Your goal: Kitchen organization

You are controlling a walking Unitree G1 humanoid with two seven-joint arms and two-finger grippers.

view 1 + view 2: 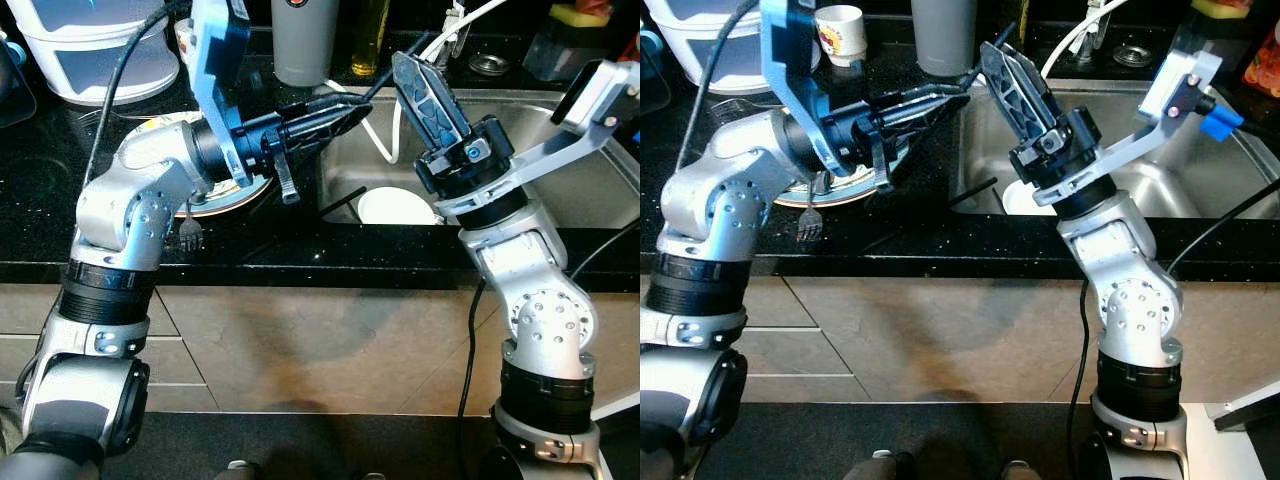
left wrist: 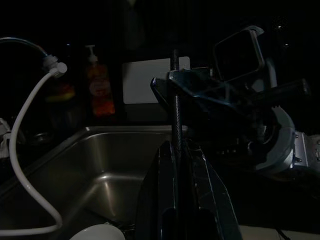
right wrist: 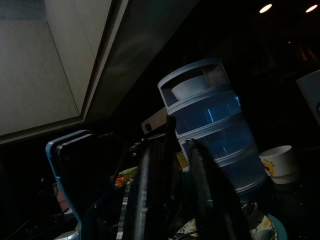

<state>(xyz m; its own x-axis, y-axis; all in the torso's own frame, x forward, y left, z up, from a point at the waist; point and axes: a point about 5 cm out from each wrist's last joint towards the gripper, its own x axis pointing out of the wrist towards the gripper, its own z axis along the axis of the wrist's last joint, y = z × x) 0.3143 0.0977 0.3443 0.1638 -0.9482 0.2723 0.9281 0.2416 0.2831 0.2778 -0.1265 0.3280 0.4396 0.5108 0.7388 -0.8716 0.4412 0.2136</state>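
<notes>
Sorting at the sink (image 1: 560, 190) is judged barely begun. Left gripper (image 1: 335, 118) is held level over the counter edge, fingers pressed together on a thin dark stick; right gripper (image 1: 425, 92) is raised above the basin—likewise closed. A white bowl (image 1: 395, 207) lies inside—reaching it calls for lowering and opening.

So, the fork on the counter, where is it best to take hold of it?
Probably by the handle of the fork, from above. Its tines stick out past the plate toward the counter's front edge, while the handle runs back under the left gripper, which is partly covering it.
</notes>
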